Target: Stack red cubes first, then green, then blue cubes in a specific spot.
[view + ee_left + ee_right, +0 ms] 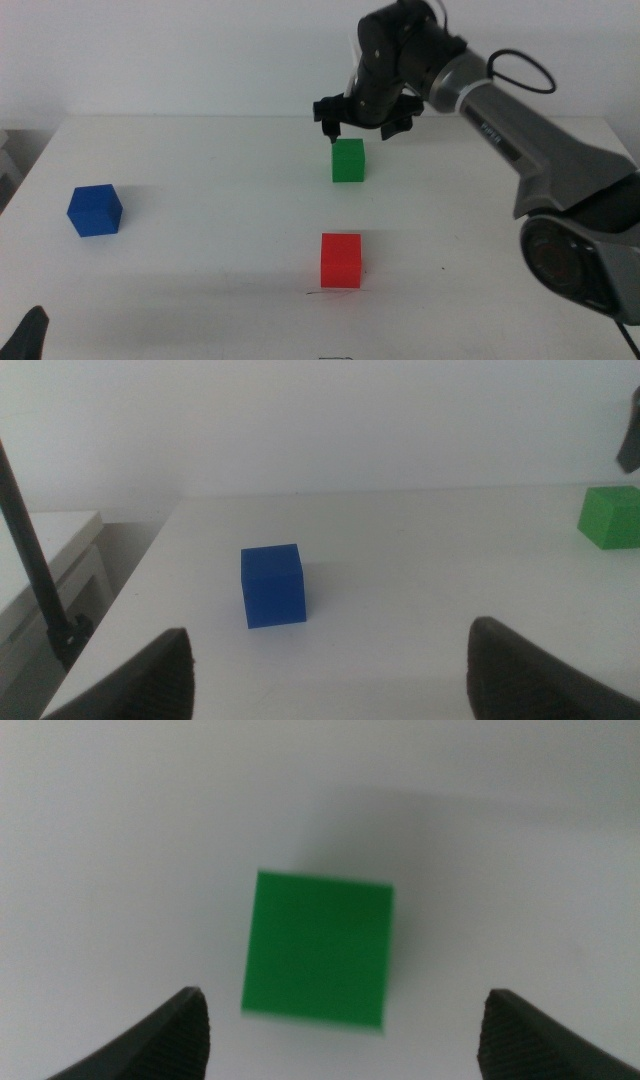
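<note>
The red cube (340, 260) sits near the table's front, its base by a short thin dark line (318, 293) that marks the specific spot. Behind it stands the green cube (348, 160), seen from straight above in the right wrist view (318, 948). My right gripper (362, 128) hovers just above the green cube, open, its jaws spread wider than the cube (345, 1020) and not touching it. The blue cube (95, 210) rests alone at the left, also in the left wrist view (272, 586). My left gripper (330, 645) waits open at the bottom left corner (30, 335).
The white table (200, 270) ends at a back wall. In the left wrist view its left edge (150, 560) drops off toward a thin dark pole (35, 570). The right arm (520, 130) reaches in over the table's right side.
</note>
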### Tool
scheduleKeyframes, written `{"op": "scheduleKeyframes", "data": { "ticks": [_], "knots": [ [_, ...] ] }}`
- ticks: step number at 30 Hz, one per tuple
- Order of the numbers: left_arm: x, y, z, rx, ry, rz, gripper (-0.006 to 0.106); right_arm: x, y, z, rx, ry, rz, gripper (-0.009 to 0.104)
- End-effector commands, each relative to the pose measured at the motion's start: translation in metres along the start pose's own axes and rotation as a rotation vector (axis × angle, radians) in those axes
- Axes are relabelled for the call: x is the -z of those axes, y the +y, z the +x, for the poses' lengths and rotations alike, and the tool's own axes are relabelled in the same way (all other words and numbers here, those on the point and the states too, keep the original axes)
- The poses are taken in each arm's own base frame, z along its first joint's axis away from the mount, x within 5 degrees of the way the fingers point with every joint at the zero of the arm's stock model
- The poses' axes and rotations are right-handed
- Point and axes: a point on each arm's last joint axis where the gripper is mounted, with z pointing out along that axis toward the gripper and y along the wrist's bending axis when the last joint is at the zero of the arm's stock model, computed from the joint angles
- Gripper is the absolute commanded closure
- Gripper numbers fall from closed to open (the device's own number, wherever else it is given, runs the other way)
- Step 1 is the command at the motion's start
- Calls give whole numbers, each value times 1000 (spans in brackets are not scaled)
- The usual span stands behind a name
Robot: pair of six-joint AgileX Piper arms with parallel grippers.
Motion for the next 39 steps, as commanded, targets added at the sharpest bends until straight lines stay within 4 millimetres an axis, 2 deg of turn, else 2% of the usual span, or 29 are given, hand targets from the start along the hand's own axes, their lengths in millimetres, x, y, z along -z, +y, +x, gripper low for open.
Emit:
{"op": "scheduleKeyframes", "data": {
  "ticks": [1, 8, 15, 22, 28, 30, 34, 39],
  "knots": [
    [2, 0, -8, 17, -93, 3, 7, 33, 1, -23, 11, -167, -54, 7],
    [2, 0, -8, 17, -93, 3, 7, -1, 4, -19, 26, -188, -55, 7],
    [2, 0, -8, 17, -93, 3, 7, -10, 5, -17, 18, -188, -56, 11],
    [2, 0, -8, 17, -93, 3, 7, -12, 6, -16, 8, -182, -61, 36],
    [2, 0, -8, 17, -93, 3, 7, -13, 0, -14, -20, -156, -16, 80],
    [2, 0, -8, 17, -93, 3, 7, -11, -1, -14, 8, -149, 5, 97],
    [2, 0, -8, 17, -93, 3, 7, 4, 1, -16, 93, -150, 10, 96],
    [2, 0, -8, 17, -93, 3, 7, 52, 10, -19, 114, -195, 58, 96]
  ]
}}
